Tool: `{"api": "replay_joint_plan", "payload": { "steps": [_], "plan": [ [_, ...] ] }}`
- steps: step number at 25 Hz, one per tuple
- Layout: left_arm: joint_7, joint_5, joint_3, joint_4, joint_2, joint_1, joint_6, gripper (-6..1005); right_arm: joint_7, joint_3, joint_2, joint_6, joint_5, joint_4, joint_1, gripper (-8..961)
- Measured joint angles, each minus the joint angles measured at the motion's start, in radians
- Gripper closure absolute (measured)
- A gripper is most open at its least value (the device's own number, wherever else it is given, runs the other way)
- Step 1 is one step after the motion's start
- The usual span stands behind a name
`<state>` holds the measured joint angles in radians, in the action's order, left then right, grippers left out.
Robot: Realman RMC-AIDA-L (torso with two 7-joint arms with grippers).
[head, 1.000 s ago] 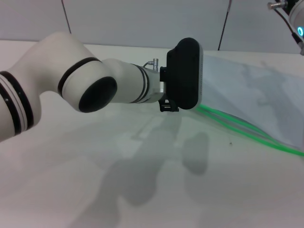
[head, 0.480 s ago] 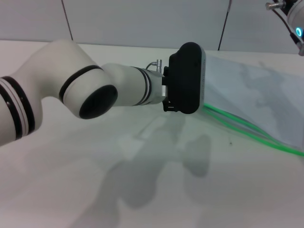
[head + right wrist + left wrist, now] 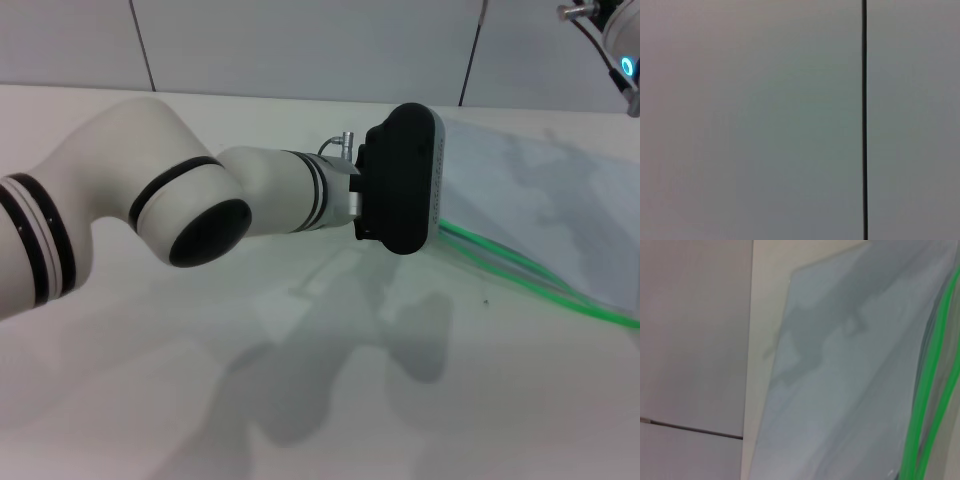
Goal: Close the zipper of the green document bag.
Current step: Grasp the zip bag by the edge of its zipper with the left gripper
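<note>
The green document bag (image 3: 540, 180) lies flat on the white table at the right, a translucent bluish-grey pouch. Its zipper (image 3: 520, 262) shows as two bright green strips running apart along the near edge. No slider shows. My left arm reaches across from the left, and its black end housing (image 3: 402, 180) hangs just over the bag's near left corner, hiding the left gripper. In the left wrist view the bag (image 3: 840, 380) fills the middle and right with the zipper (image 3: 927, 390) along one side. Only a bit of my right arm (image 3: 620, 40) shows at the top right.
The white table (image 3: 300, 400) stretches in front of the bag, with the arm's shadow on it. A grey panelled wall (image 3: 300, 45) stands behind. The right wrist view holds only that wall (image 3: 765, 120) and a dark seam.
My left arm has moved to the right, bringing its black end farther over the bag's left corner. The bag has not moved.
</note>
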<state>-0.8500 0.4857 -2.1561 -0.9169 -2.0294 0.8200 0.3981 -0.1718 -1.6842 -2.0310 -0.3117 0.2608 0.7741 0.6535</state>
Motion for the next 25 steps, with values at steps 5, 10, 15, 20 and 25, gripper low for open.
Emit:
{"api": "replay_joint_plan", "payload": {
  "steps": [5,10,15,20,25],
  "plan": [
    [0.000,0.001,0.006,0.014,0.000,-0.001,-0.001,377,0.000,0.000,0.000,0.000,0.000,-0.002,0.000,381],
    [0.000,0.001,0.011,0.026,0.001,-0.002,-0.001,382,0.000,0.000,0.000,0.000,0.000,-0.004,0.000,381],
    [0.000,-0.001,0.012,0.026,0.002,-0.002,-0.002,393,0.000,0.000,0.000,0.001,0.000,-0.005,0.002,380],
    [0.000,-0.002,0.012,0.026,0.004,-0.004,-0.002,404,0.000,0.000,0.000,0.002,0.000,-0.007,0.002,380],
    [-0.004,-0.007,0.012,0.026,0.005,-0.015,-0.010,415,0.000,-0.001,0.000,0.002,0.000,-0.007,0.002,380]
  ]
}}
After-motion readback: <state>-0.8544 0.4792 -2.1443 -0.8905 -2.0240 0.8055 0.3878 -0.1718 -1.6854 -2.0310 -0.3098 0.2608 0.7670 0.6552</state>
